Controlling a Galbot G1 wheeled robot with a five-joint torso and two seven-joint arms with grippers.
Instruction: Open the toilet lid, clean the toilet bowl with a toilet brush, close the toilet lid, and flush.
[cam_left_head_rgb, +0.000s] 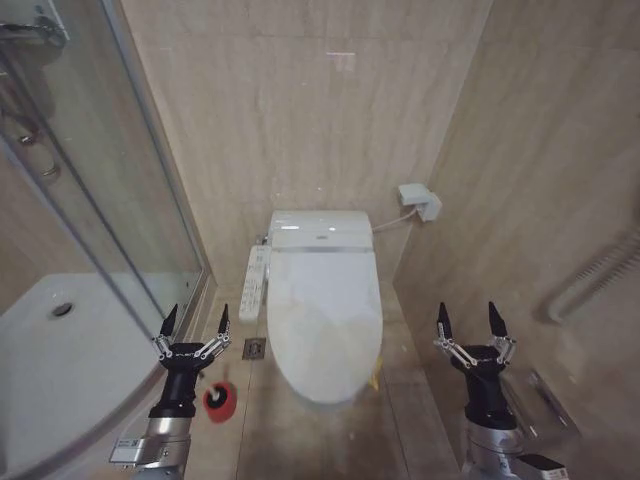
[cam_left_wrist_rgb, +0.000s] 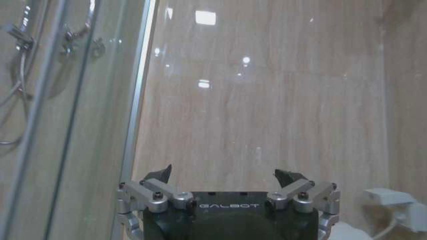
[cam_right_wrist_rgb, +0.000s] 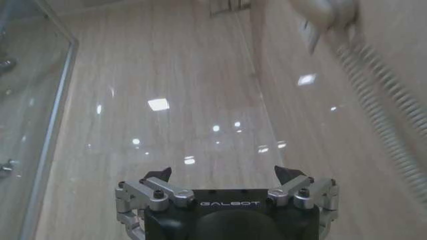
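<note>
The toilet lid (cam_left_head_rgb: 326, 320) lies shut over the toilet bowl and hides it, with a yellow tag (cam_left_head_rgb: 374, 381) at its front edge. Behind it is the white seat unit (cam_left_head_rgb: 320, 232), and the button panel (cam_left_head_rgb: 255, 283) runs along its left side. A small round red holder (cam_left_head_rgb: 221, 400) stands on the floor left of the toilet with something dark in it; I cannot make out the toilet brush handle. My left gripper (cam_left_head_rgb: 196, 320) (cam_left_wrist_rgb: 228, 175) is raised open just above that holder. My right gripper (cam_left_head_rgb: 467, 318) (cam_right_wrist_rgb: 223, 172) is raised open to the right of the toilet. Both hold nothing.
A glass shower enclosure (cam_left_head_rgb: 100, 200) with a white tray (cam_left_head_rgb: 60, 340) stands on the left. A floor drain (cam_left_head_rgb: 254, 348) lies beside the toilet. A wall box (cam_left_head_rgb: 418, 200) with a cable sits behind the toilet. A coiled cord (cam_left_head_rgb: 590, 280) hangs on the right wall.
</note>
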